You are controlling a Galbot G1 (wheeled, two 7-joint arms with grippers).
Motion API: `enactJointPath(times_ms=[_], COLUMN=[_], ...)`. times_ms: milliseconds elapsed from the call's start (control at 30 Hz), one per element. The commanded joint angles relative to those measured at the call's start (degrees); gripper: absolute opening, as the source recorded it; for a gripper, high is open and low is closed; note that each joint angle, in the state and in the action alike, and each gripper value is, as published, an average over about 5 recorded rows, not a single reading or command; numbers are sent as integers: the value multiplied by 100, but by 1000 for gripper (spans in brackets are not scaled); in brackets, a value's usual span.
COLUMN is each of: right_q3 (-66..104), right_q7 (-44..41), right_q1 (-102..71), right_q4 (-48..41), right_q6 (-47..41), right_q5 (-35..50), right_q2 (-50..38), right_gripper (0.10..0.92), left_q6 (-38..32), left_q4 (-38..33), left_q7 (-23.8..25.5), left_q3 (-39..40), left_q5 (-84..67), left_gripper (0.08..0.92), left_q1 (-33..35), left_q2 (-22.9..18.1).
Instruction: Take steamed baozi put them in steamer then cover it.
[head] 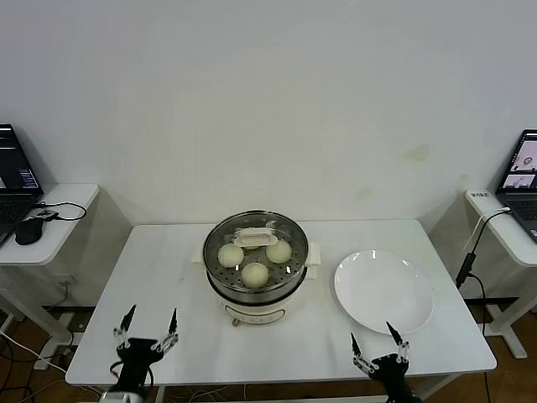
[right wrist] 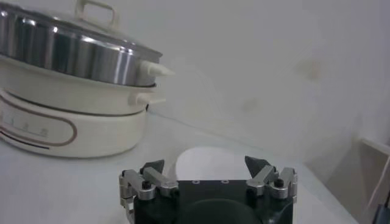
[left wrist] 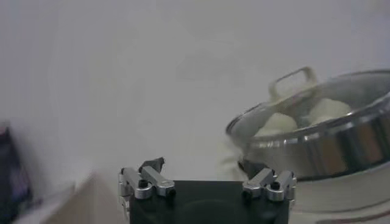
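Resting on the steamer (head: pixel 256 290) at table centre, cover (head: pixel 255 239) shut over the steamed baozi (head: pixel 255 273), apparently to hold heat in; task looks finished. Raised over the table's near edge, both well apart from the pot: left gripper (head: pixel 149 329) gaping, holding nothing; right gripper (head: pixel 375 344) likewise spread, just before the empty plate (head: pixel 383 291).

Plain white wall (head: pixel 268 101), 2 side desks (head: pixel 63 218)
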Motion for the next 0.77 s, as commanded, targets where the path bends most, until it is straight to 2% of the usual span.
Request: enactJointPath(times_ms=[33, 767], right_q3=[-109, -164], right_q7=[-47, -103], right_q1=[-41, -119], right_q4=[55, 47], right_q6=[40, 15], right_q5=[299, 116], right_q2=[-95, -69], right_gripper=[823, 823], left_q6=[-627, -700], left_q4=[176, 251], left_q7=[-14, 239], left_q3=[-272, -1], left_q5=[-870, -498], left_gripper=[823, 823], left_q1=[645, 698], left_q2=[-207, -310])
